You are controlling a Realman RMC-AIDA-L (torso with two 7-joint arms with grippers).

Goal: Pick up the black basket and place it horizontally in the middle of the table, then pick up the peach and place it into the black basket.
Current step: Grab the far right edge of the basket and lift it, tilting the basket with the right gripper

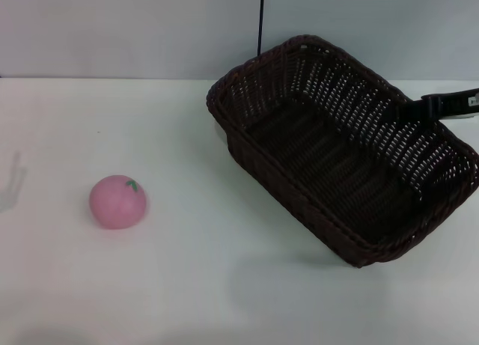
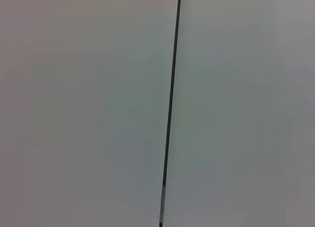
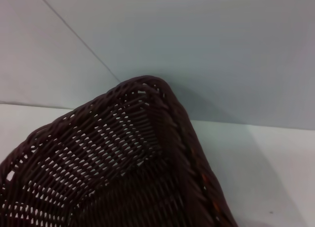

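1. the peach [image 1: 117, 201] sits on the left part of the table [image 1: 224, 285], well apart from everything else, its green leaf mark up. nothing touches it. it is not yet in the basket, so the second half of the task is wholly undone.

2. the left gripper is not in any view; its wrist camera shows only a pale wall with a dark vertical line. i judge that arm parked.

3. the black basket [image 1: 344, 147] lies right of centre, open side up. its long axis runs diagonally, from the far-middle corner to the near-right corner. its shadow suggests it is raised or tilted, but i cannot confirm this. placement is unfinished: it needs turning level and shifting leftward.

4. the right gripper [image 1: 419, 107] reaches in from the right edge, at the basket's far-right rim. whether its jaws grip the rim or stand apart, i cannot tell.
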